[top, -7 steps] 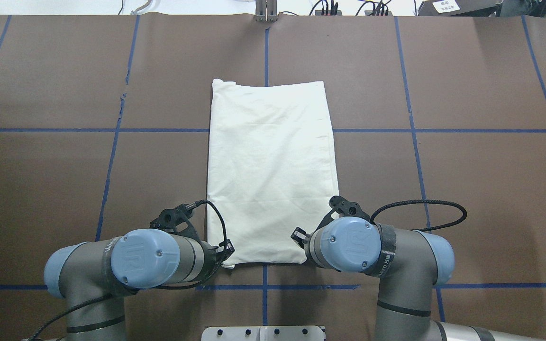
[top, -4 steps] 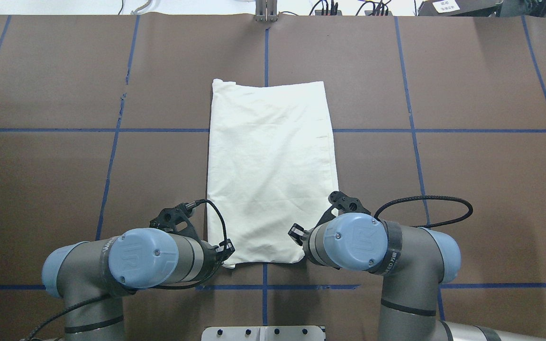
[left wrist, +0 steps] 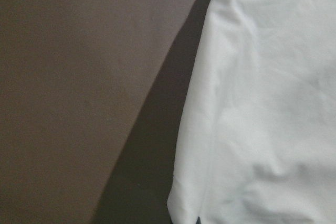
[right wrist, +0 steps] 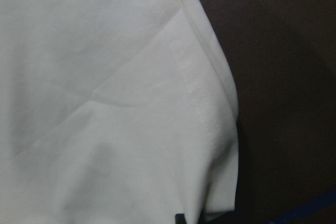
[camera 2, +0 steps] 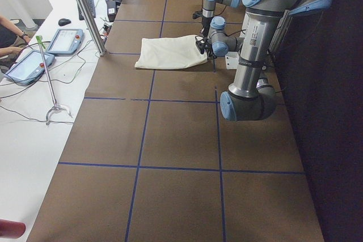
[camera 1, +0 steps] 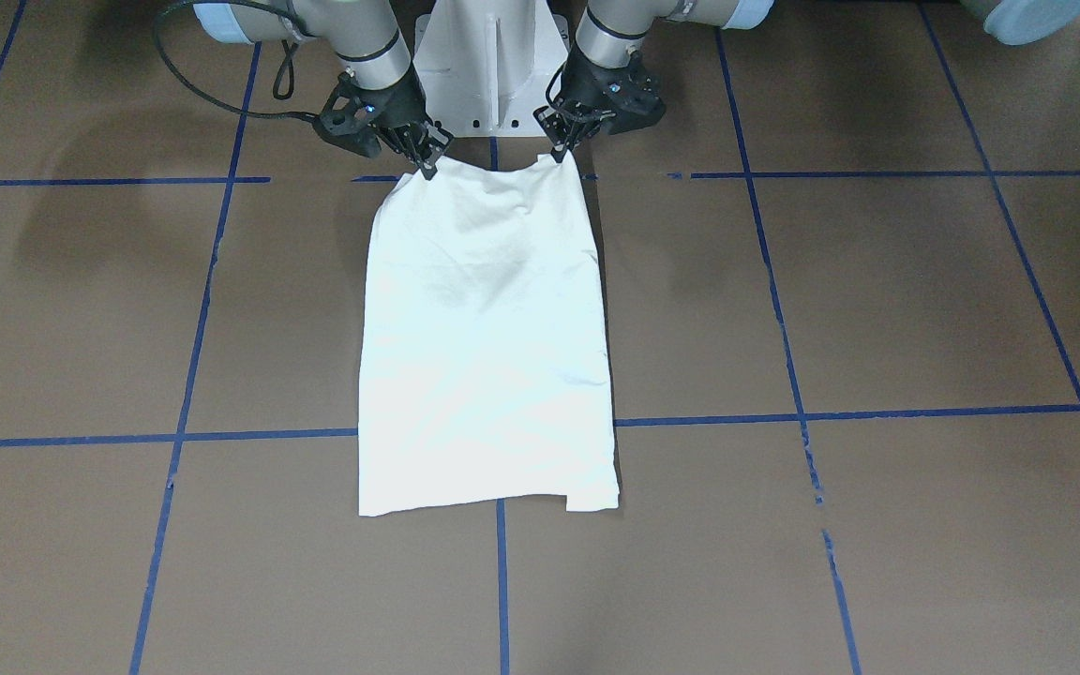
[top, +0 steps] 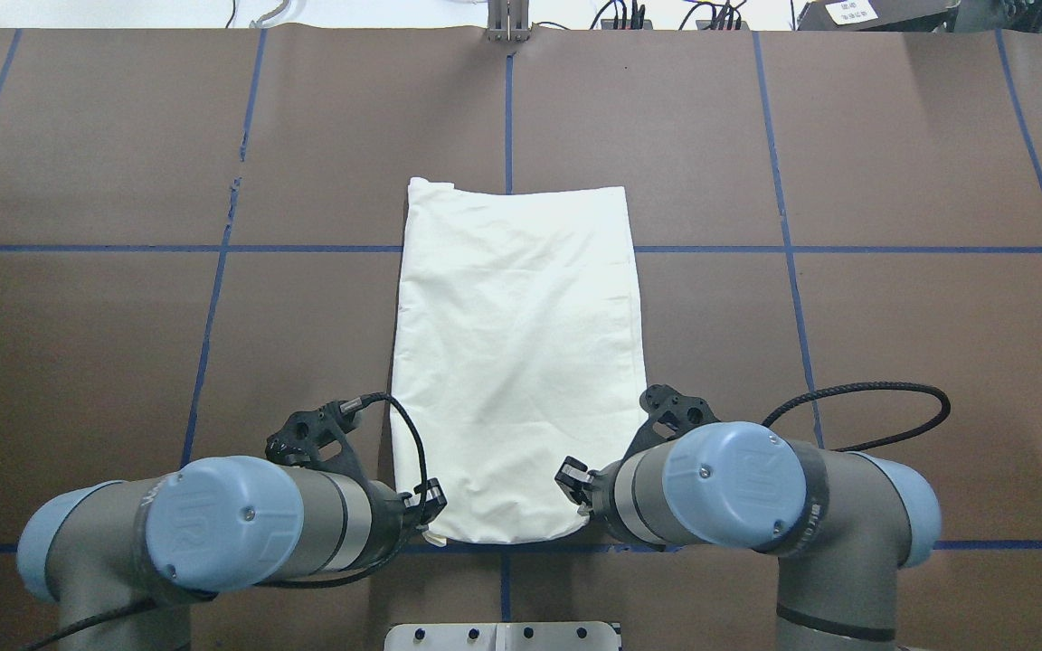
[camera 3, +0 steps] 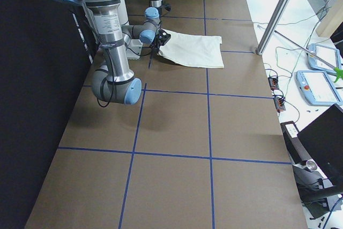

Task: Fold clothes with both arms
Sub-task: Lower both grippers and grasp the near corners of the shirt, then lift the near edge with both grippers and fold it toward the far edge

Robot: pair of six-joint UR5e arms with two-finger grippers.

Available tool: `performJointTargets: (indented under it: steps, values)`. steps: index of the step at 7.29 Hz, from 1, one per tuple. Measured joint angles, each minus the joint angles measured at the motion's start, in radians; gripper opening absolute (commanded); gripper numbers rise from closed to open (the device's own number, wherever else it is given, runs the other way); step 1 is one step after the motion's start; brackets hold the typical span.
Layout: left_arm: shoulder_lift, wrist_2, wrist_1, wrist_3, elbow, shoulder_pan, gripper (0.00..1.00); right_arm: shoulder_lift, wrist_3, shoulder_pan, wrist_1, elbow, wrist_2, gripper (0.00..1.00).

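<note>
The cream long-sleeved T-shirt lies plain side up, folded into a long rectangle on the brown table; no print shows. It also shows in the front-facing view, the left view and the right view. My left gripper is shut on the shirt's near left corner, which in the front-facing view is on the right. My right gripper is shut on the near right corner. The near edge is raised off the table. Both wrist views show shirt cloth.
The white pedestal stands just behind the held edge, between the arms. Blue tape lines grid the brown table. Off the table's far side are a metal pole, tablets and an operator's arm.
Both arms drew back toward the robot's base with the near corners in hold. The shirt slid toward the robot, its far edge coming closer.
</note>
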Motion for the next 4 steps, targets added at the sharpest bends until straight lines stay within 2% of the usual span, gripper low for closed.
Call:
performJointTargets:
  steps: [2, 4]
  values:
    - [0.003, -0.002, 0.078, -0.001, -0.094, 0.044, 0.0, -0.044, -0.002, -0.032, 0.011, 0.067, 0.004, 0.0]
    - [-0.006, -0.015, 0.091, 0.009, -0.109, 0.037, 0.0, -0.044, -0.046, 0.011, 0.073, 0.044, 0.002, 0.0]
